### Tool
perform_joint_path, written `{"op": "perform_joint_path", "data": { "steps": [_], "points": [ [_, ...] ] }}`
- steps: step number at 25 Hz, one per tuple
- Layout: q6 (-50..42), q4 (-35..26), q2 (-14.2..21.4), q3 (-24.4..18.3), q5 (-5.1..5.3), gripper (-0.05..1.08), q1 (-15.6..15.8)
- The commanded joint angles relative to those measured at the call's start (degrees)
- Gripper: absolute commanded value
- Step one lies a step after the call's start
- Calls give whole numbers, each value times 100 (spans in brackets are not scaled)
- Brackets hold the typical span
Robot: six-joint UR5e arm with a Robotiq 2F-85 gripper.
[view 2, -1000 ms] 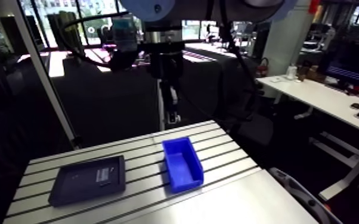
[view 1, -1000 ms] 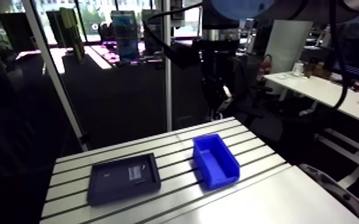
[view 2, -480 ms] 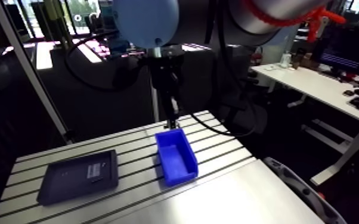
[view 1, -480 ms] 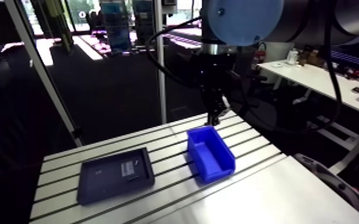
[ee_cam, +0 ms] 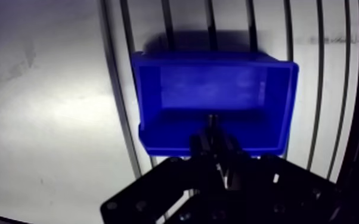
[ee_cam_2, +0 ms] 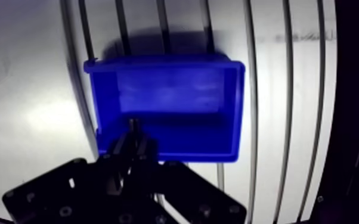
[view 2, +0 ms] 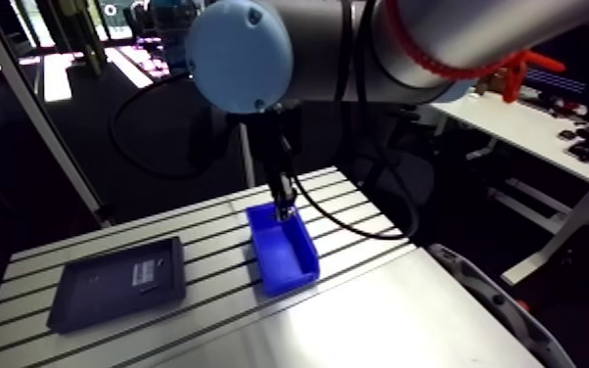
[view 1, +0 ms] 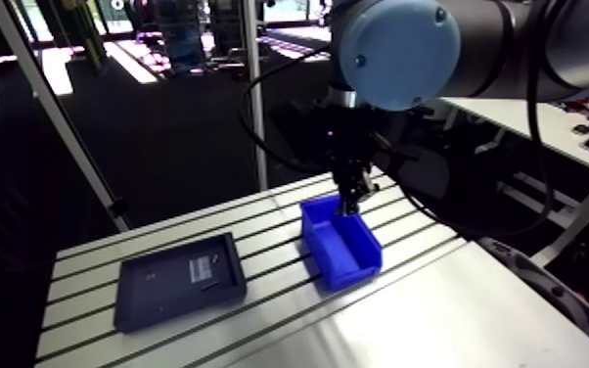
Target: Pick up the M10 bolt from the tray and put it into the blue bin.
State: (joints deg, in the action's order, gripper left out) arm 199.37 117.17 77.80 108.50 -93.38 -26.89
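Bolt check, the first observer says: where is the M10 bolt (ee_cam: pixel 213 121)?

The second answers: in the wrist view a short dark stub sits between the fingertips of the gripper (ee_cam: pixel 214 138). It pokes out toward twelve o'clock, counting straight ahead of the fingers as twelve. It is dim, so neither head nor thread can be made out.

And the pincer, the first asks?

Its two fingers stand close together, the second says, clamped on that stub with hardly a gap between them.

What lies under it?

The blue bin (ee_cam: pixel 212 89), the second replies. The fingertips hang over the bin's near long side wall, and its open inside stretches away toward twelve o'clock. The stub shows against the bin's floor just past that wall. Whether it touches the floor cannot be told.

And around the bin?

In the arm view, the second says, the bin stands on the slotted table (view 1: pixel 279 328), and the gripper comes down at the bin's twelve o'clock end. The dark tray (view 1: pixel 157 296) lies flat at the bin's nine o'clock, well apart from it. Inside the tray is a pale label (view 1: pixel 201 266), and at the label's six o'clock a small dark piece (view 1: pixel 205 290), too small to name.
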Motion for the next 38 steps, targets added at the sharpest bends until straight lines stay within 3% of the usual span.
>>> {"op": "perform_joint_path", "data": {
  "steps": [1,16,33,36,37,38],
  "points": [
    [-23,346,-235,158,-1,105,8],
    [-225,838,-851,220,-9,103,52],
    [-374,874,-1009,220,-36,97,78],
    [-374,874,-1018,220,-36,90,87],
    [-374,891,-1018,220,-36,77,87],
    [-374,909,-1018,220,-45,55,78]
  ]
}}
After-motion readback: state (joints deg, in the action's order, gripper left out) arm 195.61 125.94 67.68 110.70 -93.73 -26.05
